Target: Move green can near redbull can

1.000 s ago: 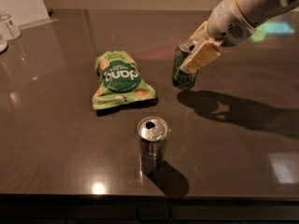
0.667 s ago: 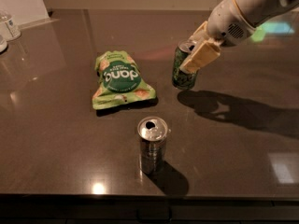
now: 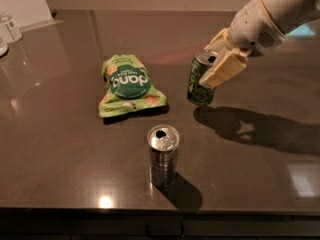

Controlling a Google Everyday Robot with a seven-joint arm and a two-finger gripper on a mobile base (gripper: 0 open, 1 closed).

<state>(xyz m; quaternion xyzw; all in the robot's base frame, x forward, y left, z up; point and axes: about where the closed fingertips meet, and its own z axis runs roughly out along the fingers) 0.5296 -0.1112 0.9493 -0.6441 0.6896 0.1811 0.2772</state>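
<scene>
The green can (image 3: 198, 87), dark green with a silver top, is held tilted just above the right middle of the dark table (image 3: 65, 154). My gripper (image 3: 209, 64) comes in from the upper right and is shut on the can, one cream finger (image 3: 225, 69) across its front and the other behind it. The redbull can (image 3: 163, 154), slim and silver-grey with an opened top, stands upright near the front edge, apart from the green can and to its lower left.
A flat green snack bag (image 3: 129, 86) lies left of the green can. Clear bottles (image 3: 9, 28) stand at the far left by a white wall panel. The table's front edge runs just below the redbull can.
My gripper has moved slightly toward the front and right, carrying the green can with it. The redbull can and the snack bag have not moved.
</scene>
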